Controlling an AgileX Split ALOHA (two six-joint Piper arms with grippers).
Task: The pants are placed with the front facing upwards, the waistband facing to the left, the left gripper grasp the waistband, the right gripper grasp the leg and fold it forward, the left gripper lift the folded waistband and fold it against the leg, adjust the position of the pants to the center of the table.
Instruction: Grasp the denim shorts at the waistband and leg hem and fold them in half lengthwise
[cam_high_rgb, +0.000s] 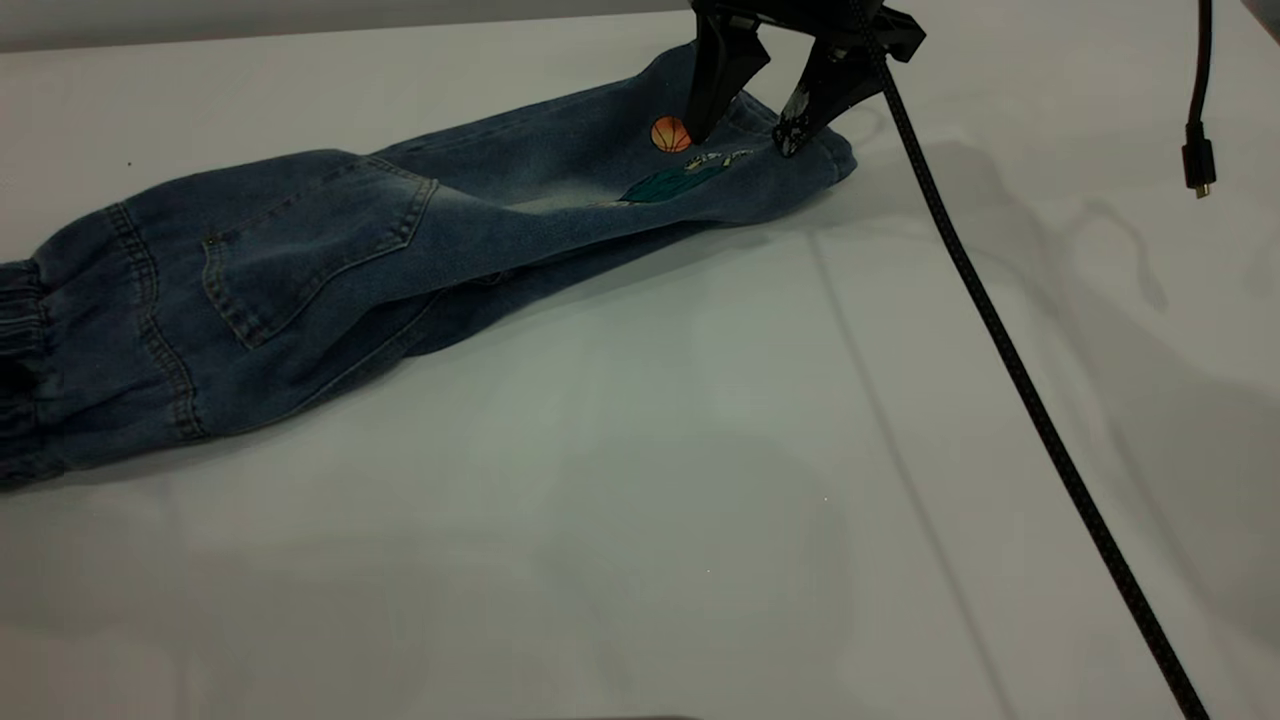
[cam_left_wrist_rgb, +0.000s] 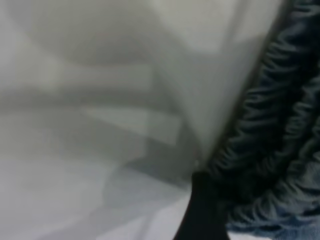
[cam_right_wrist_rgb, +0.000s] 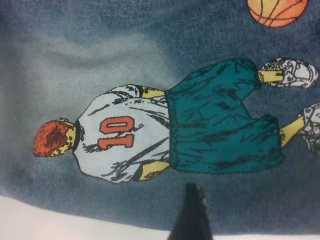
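The pants (cam_high_rgb: 330, 260) lie folded lengthwise on the table (cam_high_rgb: 650, 520), back side up, with a patch pocket showing. The crinkled waistband (cam_high_rgb: 18, 330) is at the far left edge. The leg (cam_high_rgb: 700, 170) reaches to the far right, showing an orange basketball and a teal print (cam_right_wrist_rgb: 220, 125). My right gripper (cam_high_rgb: 740, 145) hovers open just over the leg's hem end, one fingertip (cam_high_rgb: 697, 132) beside the basketball. It holds nothing. In the left wrist view a dark part of my left gripper (cam_left_wrist_rgb: 202, 210) sits right against the ruffled waistband (cam_left_wrist_rgb: 275, 140).
A braided black cable (cam_high_rgb: 1000, 340) runs from the right gripper diagonally across the table to the near right. A short black cable with a plug (cam_high_rgb: 1198, 160) hangs at the far right. Bare tabletop stretches in front of the pants.
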